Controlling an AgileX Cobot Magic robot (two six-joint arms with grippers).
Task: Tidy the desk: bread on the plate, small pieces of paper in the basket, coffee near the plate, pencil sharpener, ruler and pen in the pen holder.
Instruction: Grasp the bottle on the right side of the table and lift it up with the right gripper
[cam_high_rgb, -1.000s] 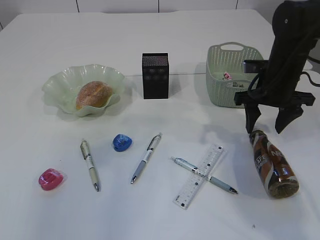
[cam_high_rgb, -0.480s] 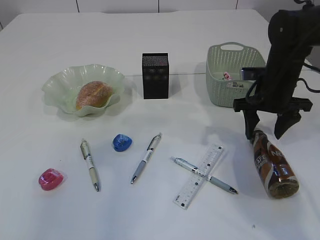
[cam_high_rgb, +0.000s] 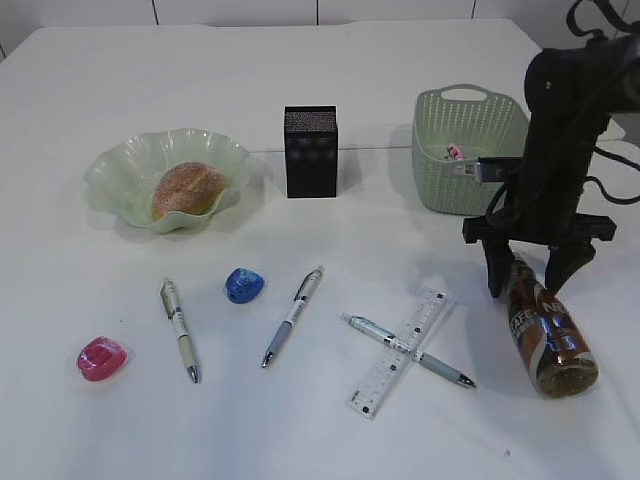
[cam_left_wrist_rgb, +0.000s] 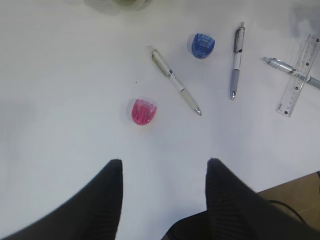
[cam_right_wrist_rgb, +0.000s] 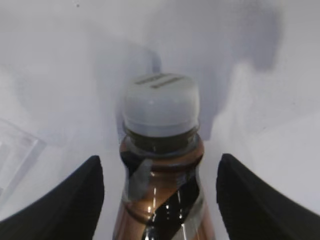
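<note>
the coffee (cam_high_rgb: 545, 325) lies on its side on the table (cam_high_rgb: 400, 60), below the basket (cam_high_rgb: 467, 148), cap end toward the basket. the right gripper (cam_high_rgb: 528, 279) stands over the cap end with its fingers (cam_right_wrist_rgb: 70, 200) spread wide, one on each side of the neck; in the right wrist view the grey cap (cam_right_wrist_rgb: 160, 105) sits between them and they do not touch the glass.

the bread (cam_high_rgb: 187, 188) is on the plate (cam_high_rgb: 120, 165), well left of the basket. the holder (cam_high_rgb: 310, 151) stands between plate and basket. paper scraps (cam_high_rgb: 454, 152) lie in the basket.

below the holder lie the blue sharpener (cam_high_rgb: 244, 285), a grey pen (cam_high_rgb: 292, 315) just right of it, a white pen (cam_high_rgb: 180, 329) to its left, and the pink sharpener (cam_high_rgb: 102, 358) farther left. a third pen (cam_high_rgb: 410, 350) lies across the ruler (cam_high_rgb: 398, 351), left of the coffee.

the left gripper (cam_left_wrist_rgb: 164, 200) hangs spread and empty, above the table near the pink sharpener.
</note>
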